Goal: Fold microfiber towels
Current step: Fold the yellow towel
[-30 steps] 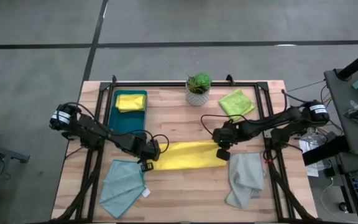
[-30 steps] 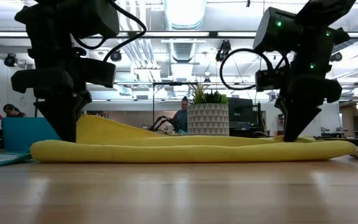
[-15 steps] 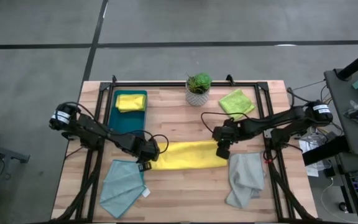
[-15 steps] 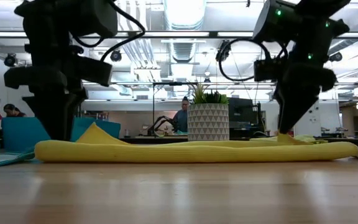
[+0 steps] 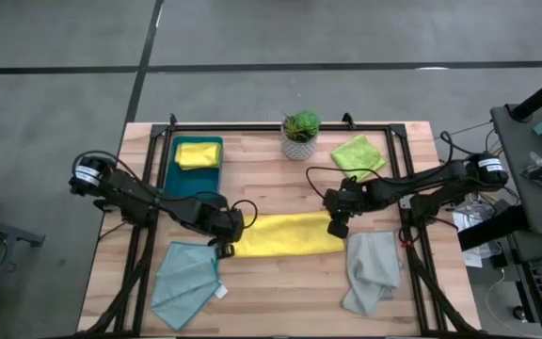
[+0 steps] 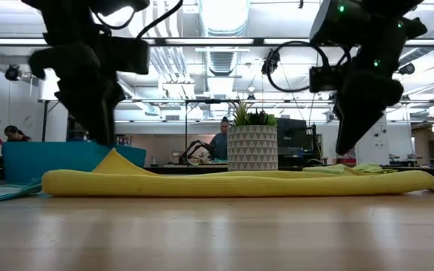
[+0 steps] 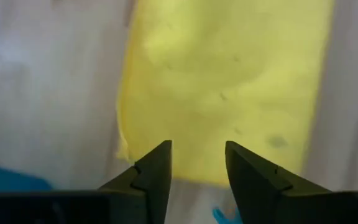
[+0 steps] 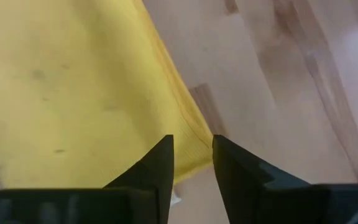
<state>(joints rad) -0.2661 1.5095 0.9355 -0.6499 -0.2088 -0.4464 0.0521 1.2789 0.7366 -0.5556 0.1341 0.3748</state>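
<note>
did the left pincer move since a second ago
Yes. The left pincer has lifted off the yellow towel, now level with the plant pot.

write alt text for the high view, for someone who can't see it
Overhead view of a wooden table: a folded yellow towel lies at its centre, with the open left gripper and open right gripper above its two ends, holding nothing. Teal, grey and green towels lie around it.

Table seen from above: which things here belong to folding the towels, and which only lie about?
For the job:
- yellow towel, folded in the middle
- yellow towel in tray
- lime green towel
- pale grey towel
- light teal towel

Lying about:
- potted plant
- dark teal tray
</note>
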